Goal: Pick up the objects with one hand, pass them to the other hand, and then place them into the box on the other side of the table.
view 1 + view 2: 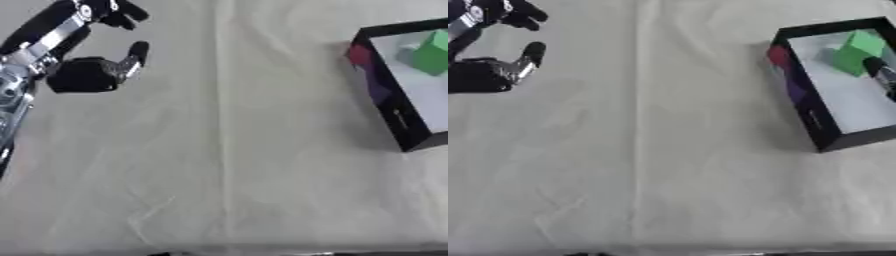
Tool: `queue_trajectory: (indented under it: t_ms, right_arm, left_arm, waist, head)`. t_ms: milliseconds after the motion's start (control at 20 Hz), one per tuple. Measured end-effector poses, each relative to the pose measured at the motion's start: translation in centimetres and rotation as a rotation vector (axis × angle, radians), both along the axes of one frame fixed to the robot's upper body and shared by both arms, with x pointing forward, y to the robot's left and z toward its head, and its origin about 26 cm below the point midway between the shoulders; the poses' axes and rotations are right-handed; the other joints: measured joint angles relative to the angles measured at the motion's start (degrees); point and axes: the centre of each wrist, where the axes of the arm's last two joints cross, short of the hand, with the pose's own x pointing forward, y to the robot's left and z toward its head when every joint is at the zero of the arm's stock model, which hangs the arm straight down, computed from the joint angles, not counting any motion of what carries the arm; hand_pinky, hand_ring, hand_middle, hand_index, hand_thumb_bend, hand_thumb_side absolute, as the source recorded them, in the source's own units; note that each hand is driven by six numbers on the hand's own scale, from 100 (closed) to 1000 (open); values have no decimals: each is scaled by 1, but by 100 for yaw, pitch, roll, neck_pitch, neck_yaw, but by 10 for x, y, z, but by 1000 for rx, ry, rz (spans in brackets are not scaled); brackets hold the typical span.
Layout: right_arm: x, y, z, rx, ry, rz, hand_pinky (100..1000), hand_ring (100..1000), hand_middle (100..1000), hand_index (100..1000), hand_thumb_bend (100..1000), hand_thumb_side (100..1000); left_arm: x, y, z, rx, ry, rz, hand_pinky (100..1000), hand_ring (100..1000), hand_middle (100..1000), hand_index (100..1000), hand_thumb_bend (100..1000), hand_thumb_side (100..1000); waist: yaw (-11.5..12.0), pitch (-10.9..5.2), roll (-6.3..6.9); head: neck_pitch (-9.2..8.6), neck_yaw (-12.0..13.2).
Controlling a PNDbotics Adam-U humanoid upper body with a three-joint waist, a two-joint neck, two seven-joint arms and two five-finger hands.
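Both views look steeply down from the robot's head onto the table (pixel 219 150), from rather near. They share almost the whole scene: the left hand (pixel 87 72) at the upper left and the black box (pixel 815 120) at the right. The right eye view shows more of the box.

One black box (pixel 811 120) sits at the right of the frame, with one green cube (pixel 856 52) inside. One robot hand (pixel 92 72) shows at upper left.
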Motion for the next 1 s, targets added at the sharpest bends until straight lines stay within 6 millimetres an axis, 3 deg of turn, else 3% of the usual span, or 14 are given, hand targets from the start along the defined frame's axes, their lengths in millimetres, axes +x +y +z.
queue_trajectory:
  t_ms: [400, 650, 1000]
  right_arm:
    - [-2, 0, -4, -7, -2, -8, 629, 688, 681, 764, 813, 216]
    - [-2, 0, -4, -14, -13, -4, 629, 688, 682, 764, 811, 214]
    - [-1, 1, -5, -8, -27, -4, 628, 687, 680, 764, 815, 217]
  left_arm:
    - [2, 25, 13, 62, -8, 54, 844, 765, 750, 815, 234, 463]
    - [8, 50, 20, 103, -3, 124, 845, 775, 756, 823, 297, 487]
    - [19, 83, 21, 188, 39, 216, 851, 786, 763, 832, 302, 523]
  waist:
    - [-45, 0, 0]
    - [-72, 0, 0]
    - [-73, 0, 3]
  head:
    - [0, 104]
    - [0, 173]
    - [-7, 303]
